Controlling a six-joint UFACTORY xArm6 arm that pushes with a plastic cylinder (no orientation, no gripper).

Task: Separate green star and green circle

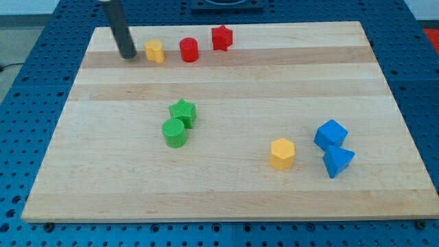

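The green star (183, 111) lies near the board's middle, touching the green circle (174, 133), which sits just below and left of it. My tip (127, 56) rests on the board at the view's top left, right beside a yellow block (155, 51). It is far above and left of both green blocks.
A red cylinder (188, 49) and a red star (221, 37) sit in a row to the right of the yellow block. A yellow hexagon (282, 153), a blue cube (330, 134) and a blue triangle (337, 161) lie at the lower right. The wooden board (226, 199) ends on a blue perforated table.
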